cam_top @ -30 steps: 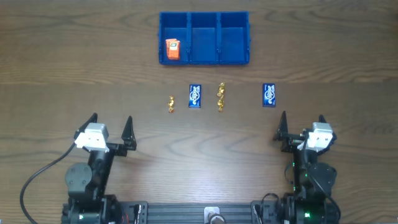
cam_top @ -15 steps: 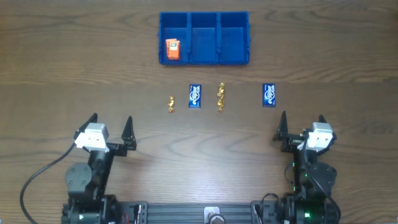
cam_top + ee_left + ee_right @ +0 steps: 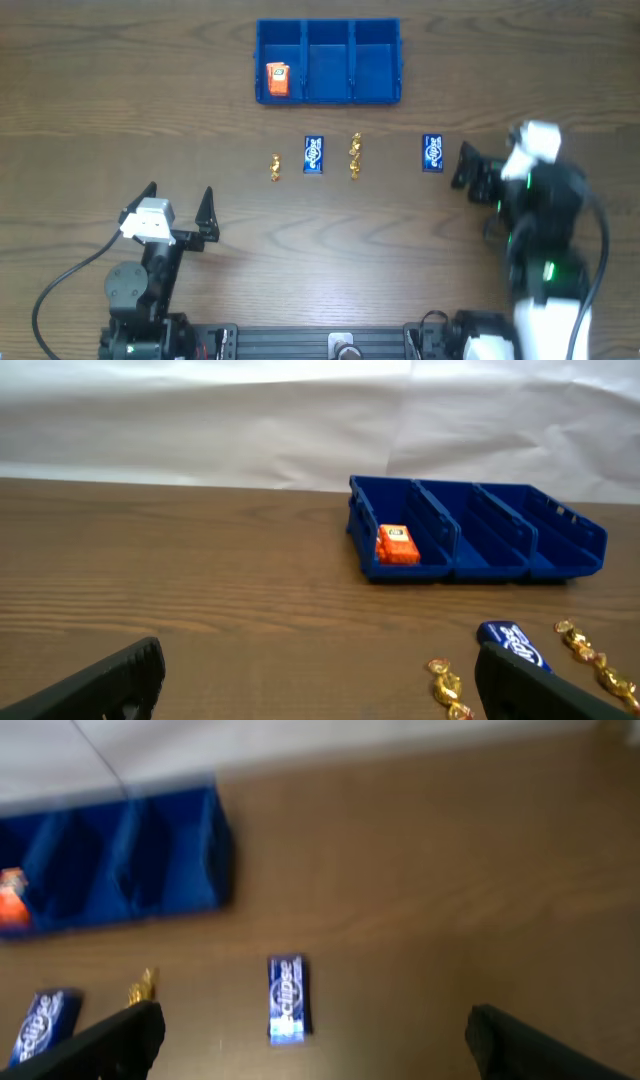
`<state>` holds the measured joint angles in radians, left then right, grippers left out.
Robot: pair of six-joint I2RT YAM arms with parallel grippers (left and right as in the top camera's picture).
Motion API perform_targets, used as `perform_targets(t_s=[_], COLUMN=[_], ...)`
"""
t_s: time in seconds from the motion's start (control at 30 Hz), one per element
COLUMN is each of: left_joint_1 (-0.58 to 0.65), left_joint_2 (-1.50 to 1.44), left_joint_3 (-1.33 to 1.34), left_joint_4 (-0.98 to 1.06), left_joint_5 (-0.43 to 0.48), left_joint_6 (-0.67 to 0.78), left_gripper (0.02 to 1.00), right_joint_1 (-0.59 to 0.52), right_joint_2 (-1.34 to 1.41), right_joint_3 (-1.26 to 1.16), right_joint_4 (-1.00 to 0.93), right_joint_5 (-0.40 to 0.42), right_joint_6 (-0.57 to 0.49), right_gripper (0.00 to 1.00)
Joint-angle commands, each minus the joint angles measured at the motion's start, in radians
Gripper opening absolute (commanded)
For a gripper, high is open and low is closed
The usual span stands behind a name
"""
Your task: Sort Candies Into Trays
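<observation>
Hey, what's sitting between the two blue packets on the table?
A short string of gold candies lies between the left blue packet and the right blue packet, touching neither. The top view shows this.

orange candy [image 3: 10,898] clipped by right wrist view's edge, tray [image 3: 120,855] cut off there too, middle gold candies [image 3: 142,986] half behind a right gripper [image 3: 315,1020] finger, left blue candy [image 3: 510,642] partly behind a left gripper [image 3: 320,655] finger
</observation>
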<state>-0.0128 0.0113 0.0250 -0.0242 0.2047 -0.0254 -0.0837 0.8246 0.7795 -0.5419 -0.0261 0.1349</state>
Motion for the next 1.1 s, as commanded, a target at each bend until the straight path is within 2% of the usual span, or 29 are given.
perform_targets(t_s=[0.03, 0.23, 0.43, 0.63, 1.1], left_joint_1=[0.006, 0.006, 0.006, 0.006, 0.006], left_joint_2=[-0.005, -0.005, -0.005, -0.005, -0.005], left_joint_3=[-0.02, -0.02, -0.02, -0.02, -0.02], left_joint_4=[-0.032, -0.032, -0.032, -0.032, -0.032], left_joint_5=[0.018, 0.018, 0.018, 0.018, 0.018], left_joint_6=[0.003, 0.003, 0.003, 0.003, 0.003], left_gripper=[0.998, 0.998, 0.998, 0.998, 0.998], right_joint_1=[-0.002, 0.003, 0.071, 0.148, 0.162], right_joint_2=[0.37, 0.738, 0.914, 1.027, 1.168], right_joint_3=[0.336, 0.579, 0.598, 0.597, 0.597], right_joint_4=[-0.251, -0.459, -0.436, -0.422, -0.367], right_joint_5=[-0.021, -0.021, -0.014, 0.057, 0.082], right_joint_6=[0.017, 0.018, 0.011, 0.011, 0.021], right_gripper=[1.0, 1.0, 1.0, 1.0, 1.0])
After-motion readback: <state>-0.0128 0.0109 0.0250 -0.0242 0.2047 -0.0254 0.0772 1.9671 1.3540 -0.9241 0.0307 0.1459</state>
